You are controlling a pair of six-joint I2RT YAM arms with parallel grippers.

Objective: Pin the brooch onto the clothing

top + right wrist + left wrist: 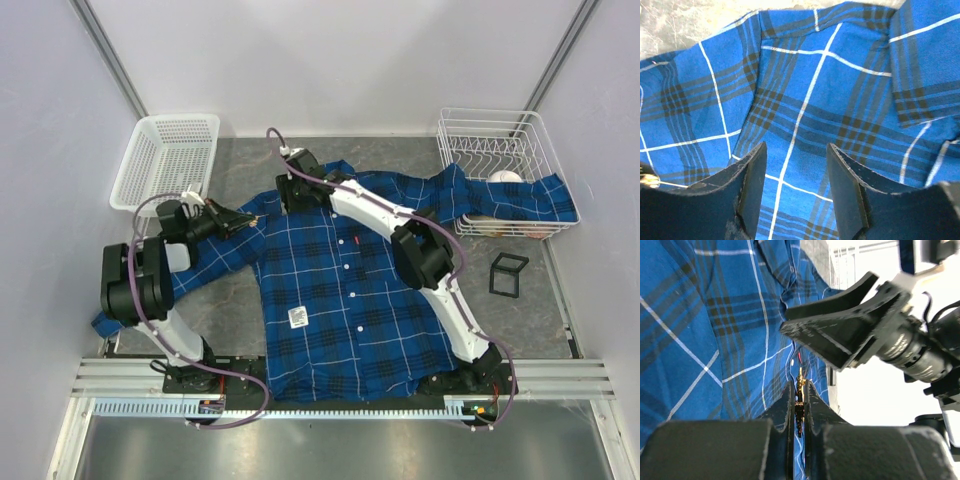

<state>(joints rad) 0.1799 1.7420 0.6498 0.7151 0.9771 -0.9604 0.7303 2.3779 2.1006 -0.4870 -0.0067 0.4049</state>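
Between fingers of my left claw (800, 392): brooch (800, 380), clamped edge-on, just above shirt (715, 340). My right claw (795, 165) close beyond it, jaws apart over plaid near collar. Shirt spread on counter (225, 305).

From my station this reads as a robotics lab cell, not a home. Plain white panels (330, 60) wall in three sides, joined by bare aluminium posts (110, 55). My two arms, left arm (140, 285) and right arm (425, 255), are bolted to a metal rail (560, 378) along the near edge of a grey stone-patterned counter (235, 305), with purple cables (138, 212) looping loose. Household things sit on that counter: a plaid shirt (330, 340), a white plastic basket (180, 118) and a wire rack (490, 113).
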